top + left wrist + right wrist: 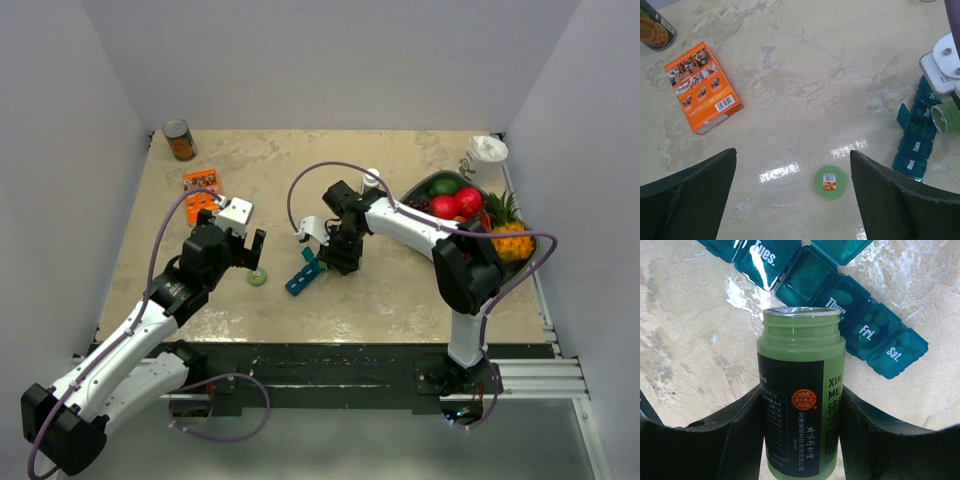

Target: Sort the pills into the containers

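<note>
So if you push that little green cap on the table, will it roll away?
Probably not. The cap lies flat, so it would likely slide rather than roll. It looks small and thin, so it is probably light. The table is shiny there, so a push might send it skidding.

the slim teal-blue plastic strip of square day-labelled compartments [875,335] lies flat and slantwise just ahead of me, one middle lid flipped open, thur., fri. and sat. lids down.
</note>
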Robot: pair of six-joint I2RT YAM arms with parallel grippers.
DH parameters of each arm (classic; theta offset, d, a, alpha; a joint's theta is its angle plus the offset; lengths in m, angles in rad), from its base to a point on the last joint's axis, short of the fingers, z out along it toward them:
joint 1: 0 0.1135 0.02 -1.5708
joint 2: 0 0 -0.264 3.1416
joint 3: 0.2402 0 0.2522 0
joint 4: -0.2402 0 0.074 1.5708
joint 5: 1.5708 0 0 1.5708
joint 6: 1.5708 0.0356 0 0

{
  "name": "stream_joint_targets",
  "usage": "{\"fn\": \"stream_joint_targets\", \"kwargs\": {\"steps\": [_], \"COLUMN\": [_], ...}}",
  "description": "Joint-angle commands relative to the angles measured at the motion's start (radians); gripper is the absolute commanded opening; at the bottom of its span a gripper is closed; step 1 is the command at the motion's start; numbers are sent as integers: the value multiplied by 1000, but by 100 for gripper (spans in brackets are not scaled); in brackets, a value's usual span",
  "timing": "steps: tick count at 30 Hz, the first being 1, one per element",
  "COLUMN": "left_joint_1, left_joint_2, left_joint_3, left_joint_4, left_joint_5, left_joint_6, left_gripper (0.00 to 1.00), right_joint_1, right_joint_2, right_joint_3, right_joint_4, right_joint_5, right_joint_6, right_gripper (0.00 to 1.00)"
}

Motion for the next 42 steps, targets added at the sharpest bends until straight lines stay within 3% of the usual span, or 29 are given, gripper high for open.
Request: {"fn": "stream_joint_targets", "kwargs": {"steps": [1,42], "left_joint_1": [11,28], "left_joint_2": [-13,-18], "left_joint_3": [6,6], "left_joint_4": [40,41], "left_joint_5": [12,50], "left_joint_6": [13,15], "left_gripper": [100,100], "right_joint_1": [17,87], "right_joint_2": [7,61], "right_joint_3": [55,150], "right_joint_4": [-28,-108], "right_joint_5": [46,195], "right_joint_6": [8,-33], "right_gripper": [0,1]}}
